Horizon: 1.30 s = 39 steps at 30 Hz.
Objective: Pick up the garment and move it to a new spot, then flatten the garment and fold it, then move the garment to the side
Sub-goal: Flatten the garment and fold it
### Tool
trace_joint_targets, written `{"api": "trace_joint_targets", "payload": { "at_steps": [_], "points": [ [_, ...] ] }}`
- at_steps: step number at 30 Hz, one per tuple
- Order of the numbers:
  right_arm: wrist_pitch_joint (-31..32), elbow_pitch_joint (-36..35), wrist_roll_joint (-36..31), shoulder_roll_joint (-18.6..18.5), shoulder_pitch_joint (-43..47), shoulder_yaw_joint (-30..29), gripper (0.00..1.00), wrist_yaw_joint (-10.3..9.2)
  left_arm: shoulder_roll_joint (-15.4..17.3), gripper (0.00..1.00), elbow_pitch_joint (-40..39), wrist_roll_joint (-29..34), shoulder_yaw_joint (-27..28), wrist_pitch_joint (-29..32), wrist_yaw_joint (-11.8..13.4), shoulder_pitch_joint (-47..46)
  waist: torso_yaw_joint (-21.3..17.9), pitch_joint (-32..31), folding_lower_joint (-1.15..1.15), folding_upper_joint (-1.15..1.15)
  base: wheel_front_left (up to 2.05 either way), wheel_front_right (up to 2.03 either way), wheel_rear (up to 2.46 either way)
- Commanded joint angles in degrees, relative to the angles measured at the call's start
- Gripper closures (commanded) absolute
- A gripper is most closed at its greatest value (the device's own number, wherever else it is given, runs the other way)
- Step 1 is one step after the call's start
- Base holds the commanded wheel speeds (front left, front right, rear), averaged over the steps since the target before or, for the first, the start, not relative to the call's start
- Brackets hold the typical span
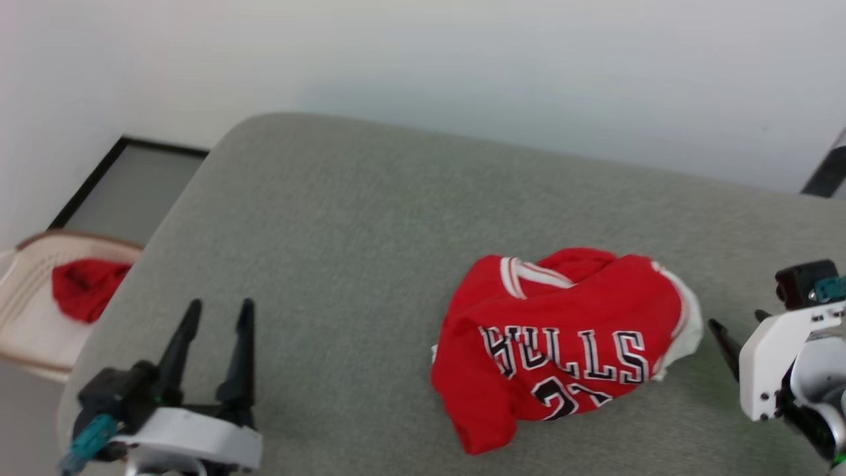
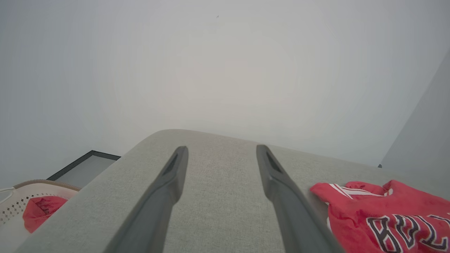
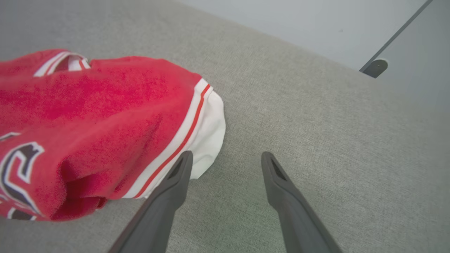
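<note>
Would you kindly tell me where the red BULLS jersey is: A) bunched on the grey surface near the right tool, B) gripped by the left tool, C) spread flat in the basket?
A, since the jersey lies crumpled on the grey surface beside the open right tool, which grips nothing.

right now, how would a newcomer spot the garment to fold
Start at the big grey cushioned surface. The garment lies crumpled on its right half. Black BULLS lettering and a white sleeve set it apart from the plain red cloth in the pale basket.
</note>
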Motion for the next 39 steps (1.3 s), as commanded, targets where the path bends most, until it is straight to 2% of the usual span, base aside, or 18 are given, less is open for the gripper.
{"api": "trace_joint_targets", "payload": {
  "at_steps": [1,9,14,15,16,17,25,32,39],
  "points": [
    [1.22,0.23,0.83,-0.24,-1.20,0.11,0.00,-0.07,-0.49,0.00,0.37,0.32,-0.46,-0.36,-0.42,-1.15,4.04,4.46,0.00,0.00,0.00,0.00,0.00],
    [7.81,4.25,3.35,-2.42,-4.73,2.71,0.00,-0.06,-3.12,0.00,3.47,0.00,-2.48,-1.86,-1.36,-5.54,7.40,9.06,0.00,0.00,0.00,0.00,0.00],
    [9.29,8.61,5.18,-1.05,-6.26,5.31,0.00,-0.04,-4.12,0.00,5.17,-0.34,-2.86,-2.39,-1.90,-7.72,8.34,10.27,0.00,0.00,0.00,0.00,0.00],
    [9.64,9.76,5.78,-0.58,-6.34,5.96,0.08,-0.03,-4.24,0.00,5.51,-0.25,-2.96,-2.49,-1.92,-7.96,8.44,10.36,0.00,0.00,0.00,0.00,0.00],
    [9.73,10.75,6.05,-0.34,-6.65,6.66,0.76,0.04,-4.34,0.00,5.87,-0.19,-3.11,-2.42,-1.99,-8.20,8.52,10.40,0.00,0.00,0.00,0.00,0.00],
    [9.86,11.46,6.20,-0.34,-6.94,7.63,1.00,0.12,-4.44,0.00,6.17,-0.16,-3.21,-2.47,-2.07,-8.47,8.59,10.41,0.00,0.00,0.00,0.00,0.00],
    [9.55,13.69,7.95,-4.67,-10.23,8.93,1.00,-0.14,-3.92,0.00,7.62,-0.33,-2.35,-2.77,-2.07,-7.75,7.15,9.07,0.00,0.00,0.00,0.00,0.00],
    [9.20,10.41,9.75,-8.80,-13.27,9.04,1.00,-0.08,-3.04,0.00,7.00,-0.50,-1.42,-2.83,-1.54,-6.53,4.23,7.05,0.00,0.00,0.00,0.00,0.00],
    [10.60,8.26,11.34,-13.87,-11.24,7.38,1.00,-0.08,-2.33,0.00,6.05,-0.21,-1.59,-2.36,-1.04,-5.58,1.68,5.69,0.00,0.00,0.00,0.00,0.00]
  ]
}}
